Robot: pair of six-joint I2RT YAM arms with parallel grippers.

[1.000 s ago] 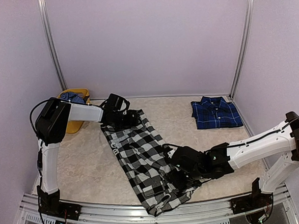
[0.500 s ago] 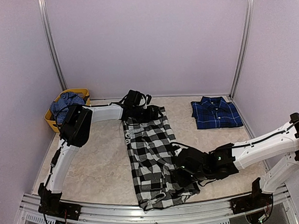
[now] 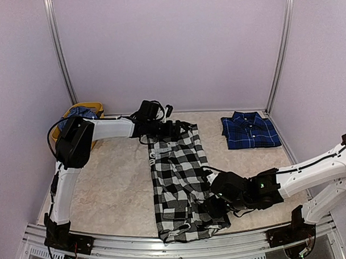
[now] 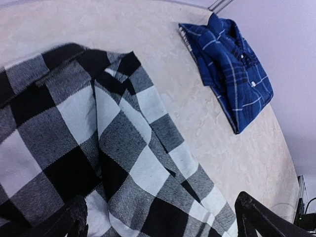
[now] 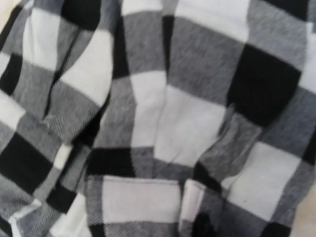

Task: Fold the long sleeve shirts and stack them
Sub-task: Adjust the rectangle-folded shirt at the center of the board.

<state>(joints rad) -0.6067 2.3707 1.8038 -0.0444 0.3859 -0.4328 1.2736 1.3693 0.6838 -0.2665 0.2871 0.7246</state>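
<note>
The black-and-white check shirt (image 3: 177, 180) lies stretched from the far middle of the table to the near edge, with white lettering on a black band (image 3: 153, 157). My left gripper (image 3: 176, 129) is over its far end; in the left wrist view the gripper (image 4: 163, 219) has its fingers (image 4: 74, 222) wide apart, with check cloth (image 4: 123, 148) under them. My right gripper (image 3: 211, 206) sits on the shirt's near right edge. Its wrist view is filled with bunched check cloth (image 5: 163, 123), which hides the fingers. The navy plaid shirt (image 3: 250, 130) lies folded at the far right and also shows in the left wrist view (image 4: 229, 64).
A yellow basket (image 3: 98, 106) with blue cloth (image 3: 76, 114) in it stands at the far left corner. A metal rail (image 3: 165, 243) runs along the near edge. Purple walls close in the back and sides.
The left gripper swung the shirt's far end to the right, so the shirt turned from a diagonal to nearly straight front to back. The right gripper shifted slightly right with the near edge.
</note>
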